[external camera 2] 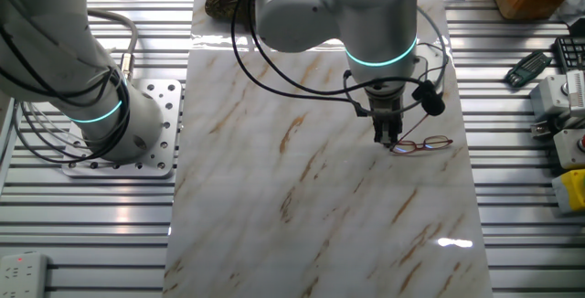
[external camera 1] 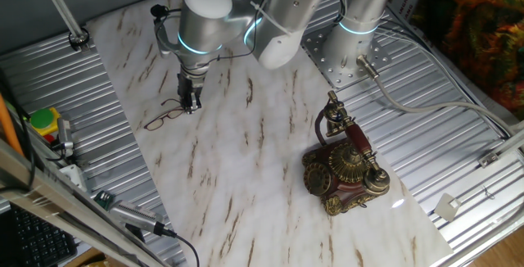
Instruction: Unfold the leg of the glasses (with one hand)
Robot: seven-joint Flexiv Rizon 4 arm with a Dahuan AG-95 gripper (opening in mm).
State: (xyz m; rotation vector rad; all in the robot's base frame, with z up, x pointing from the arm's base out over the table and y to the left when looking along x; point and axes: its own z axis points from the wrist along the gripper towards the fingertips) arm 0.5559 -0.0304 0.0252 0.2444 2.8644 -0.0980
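The glasses (external camera 1: 166,115) lie flat on the marble board, a thin dark reddish wire frame with clear oval lenses. They also show in the other fixed view, glasses (external camera 2: 428,143), near the board's right edge. My gripper (external camera 1: 191,105) points straight down at the end of the frame nearest the arm, its tips at board level. In the other fixed view the gripper (external camera 2: 390,139) stands at the left end of the frame, its narrow black fingers close together around a thin piece of the frame there. The piece itself is too fine to make out.
An ornate antique telephone (external camera 1: 344,167) stands on the board's near right part. The marble board (external camera 1: 237,177) lies on a ribbed metal table. A yellow button box (external camera 1: 42,124) and cables sit off the left edge. The arm's base plate (external camera 2: 137,143) is beside the board.
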